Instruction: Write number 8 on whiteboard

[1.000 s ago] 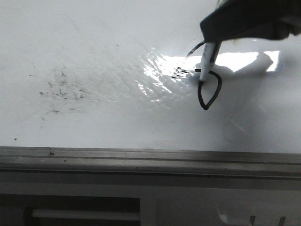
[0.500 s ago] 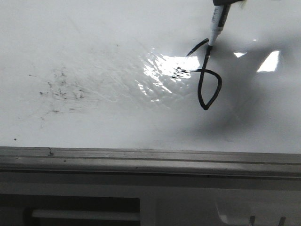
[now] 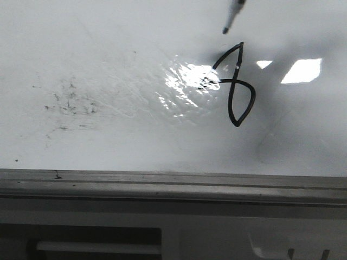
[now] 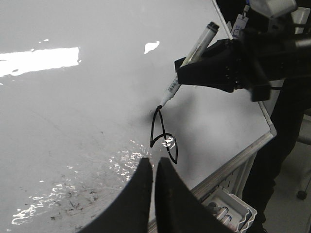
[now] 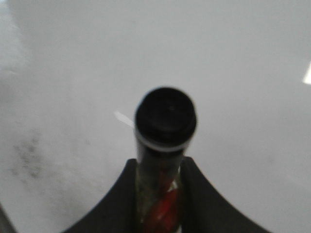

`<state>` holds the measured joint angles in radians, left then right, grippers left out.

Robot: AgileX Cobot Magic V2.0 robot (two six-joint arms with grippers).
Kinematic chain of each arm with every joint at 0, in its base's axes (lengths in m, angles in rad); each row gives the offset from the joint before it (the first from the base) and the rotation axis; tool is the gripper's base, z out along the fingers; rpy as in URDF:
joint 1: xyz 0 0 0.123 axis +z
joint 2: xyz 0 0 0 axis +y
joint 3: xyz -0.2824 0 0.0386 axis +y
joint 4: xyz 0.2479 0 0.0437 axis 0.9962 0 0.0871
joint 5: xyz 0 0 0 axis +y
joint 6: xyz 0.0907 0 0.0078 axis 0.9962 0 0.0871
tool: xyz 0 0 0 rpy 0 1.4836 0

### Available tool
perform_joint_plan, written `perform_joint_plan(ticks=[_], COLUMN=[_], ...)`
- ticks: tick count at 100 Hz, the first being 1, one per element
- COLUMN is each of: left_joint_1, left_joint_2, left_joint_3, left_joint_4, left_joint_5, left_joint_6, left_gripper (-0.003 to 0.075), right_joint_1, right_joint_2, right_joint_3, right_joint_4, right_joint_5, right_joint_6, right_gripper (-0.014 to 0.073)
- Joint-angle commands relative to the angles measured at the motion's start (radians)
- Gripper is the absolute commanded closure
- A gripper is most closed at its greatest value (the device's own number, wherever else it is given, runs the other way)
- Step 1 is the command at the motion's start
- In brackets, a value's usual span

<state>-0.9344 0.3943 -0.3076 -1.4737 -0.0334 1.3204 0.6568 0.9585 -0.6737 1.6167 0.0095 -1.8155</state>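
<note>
The whiteboard (image 3: 108,135) fills the front view, glossy with glare. On it stands the number 8 (image 3: 236,86), a thin black figure with a pointed lower loop and an upper loop that comes to a point at its top; it also shows in the left wrist view as the number 8 (image 4: 163,138). Only the tip of the marker (image 3: 232,17) enters the front view, clear of the figure's top. My right gripper (image 4: 194,68) is shut on the marker (image 4: 190,60); from its own wrist, the right gripper (image 5: 159,167) clamps the marker barrel (image 5: 165,121). My left gripper (image 4: 153,162) hovers shut and empty near the figure.
Black smudge specks (image 3: 70,103) lie on the board's left part. The grey metal frame edge (image 3: 173,184) runs along the near side. A small white tray (image 4: 228,211) holding markers hangs below the board's corner. A dark-clothed person (image 4: 286,121) stands past the right edge.
The marker has travelled from the figure's crossing away up the board, adding the upper strokes, and its tip now stands off the line. The right gripper has left the front view.
</note>
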Motion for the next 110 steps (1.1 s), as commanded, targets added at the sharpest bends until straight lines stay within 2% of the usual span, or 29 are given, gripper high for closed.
perform_joint_plan(ticks=[1,8,15,20,25,30,54,70,87,110], left_joint_1=[-0.005,-0.005,-0.005,-0.005,-0.005,-0.005,-0.005,-0.005,-0.005,-0.005], left_joint_2=[0.006,0.012,0.041,0.072,0.110,0.152,0.388,0.540,0.658,0.721], left_joint_3=[-0.026,-0.026,-0.028,-0.031,-0.037,-0.048,-0.162,-0.244,-0.318,-0.363], left_joint_4=[0.001,0.001,0.001,0.001,0.003,0.016,0.137,0.135,0.129,0.126], left_joint_5=[0.022,0.050,0.074,0.084,0.093,0.116,0.325,0.464,0.495,0.523], left_joint_6=[-0.011,-0.011,-0.011,-0.011,-0.011,-0.003,-0.001,0.109,0.130,0.156], left_gripper=[0.0731,0.0661,0.0525,0.0400,0.0316,0.0274,0.0282,0.0282,0.0282,0.0282], right_joint_1=[-0.006,-0.006,-0.006,-0.006,-0.006,-0.006,-0.006,-0.006,-0.006,-0.006], right_joint_2=[-0.073,-0.112,-0.137,-0.145,-0.146,-0.146,-0.142,-0.142,-0.142,-0.142], right_joint_3=[-0.034,-0.032,-0.023,-0.006,0.013,0.035,0.129,0.129,0.129,0.129], right_joint_4=[-0.021,-0.021,-0.021,-0.026,-0.033,-0.037,-0.081,-0.081,-0.081,-0.109], right_joint_5=[0.156,0.228,0.277,0.311,0.363,0.405,0.564,0.631,0.669,0.686], right_joint_6=[-0.016,0.001,0.031,0.045,0.045,0.045,0.047,0.047,0.047,0.047], right_gripper=[0.0657,0.0657,0.0657,0.0657,0.0657,0.0657,0.0657,0.0657,0.0657,0.0657])
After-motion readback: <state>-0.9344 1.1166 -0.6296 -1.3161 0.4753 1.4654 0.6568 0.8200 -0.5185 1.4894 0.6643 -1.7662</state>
